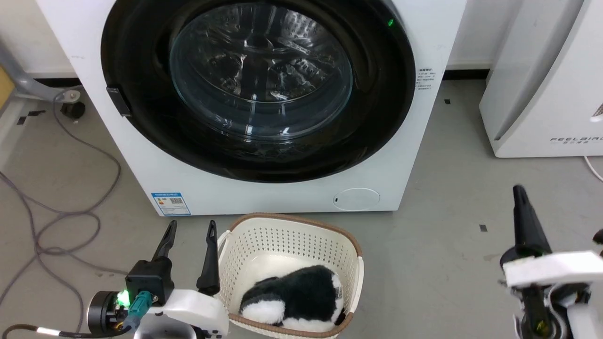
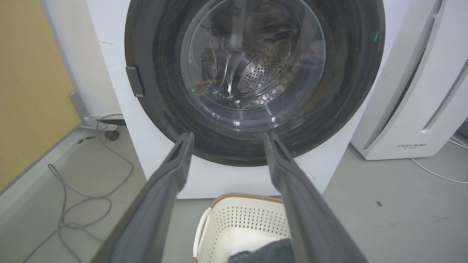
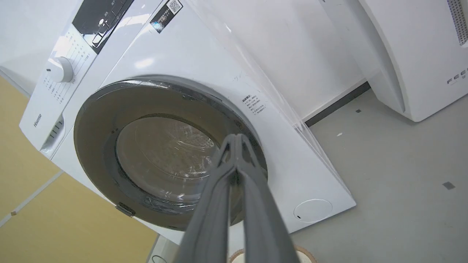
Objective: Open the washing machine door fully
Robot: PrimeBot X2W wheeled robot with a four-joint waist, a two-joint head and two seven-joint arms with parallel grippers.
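Observation:
The white washing machine (image 1: 282, 193) (image 2: 117, 73) (image 3: 226, 73) stands in front of me. Its round glossy black door (image 1: 141, 108) (image 2: 351, 73) (image 3: 95, 117) lies flat against the front, with the glass bowl window (image 1: 260, 70) (image 2: 252, 65) (image 3: 161, 157) at its centre. A small dark latch tab (image 1: 118, 100) (image 2: 135, 80) sits on the door's left rim. My left gripper (image 1: 191, 235) (image 2: 226, 140) is open, low on the floor side, well short of the door. My right gripper (image 1: 519, 193) (image 3: 237, 140) is shut on nothing, off to the lower right.
A cream laundry basket (image 1: 282, 230) (image 2: 241, 215) holding a black-and-white plush toy (image 1: 292, 296) stands on the floor right before the machine. A white FEELBIRD appliance (image 1: 541, 80) (image 2: 413, 91) (image 3: 420, 54) stands to the right. Grey cables (image 1: 56, 216) loop on the floor at left.

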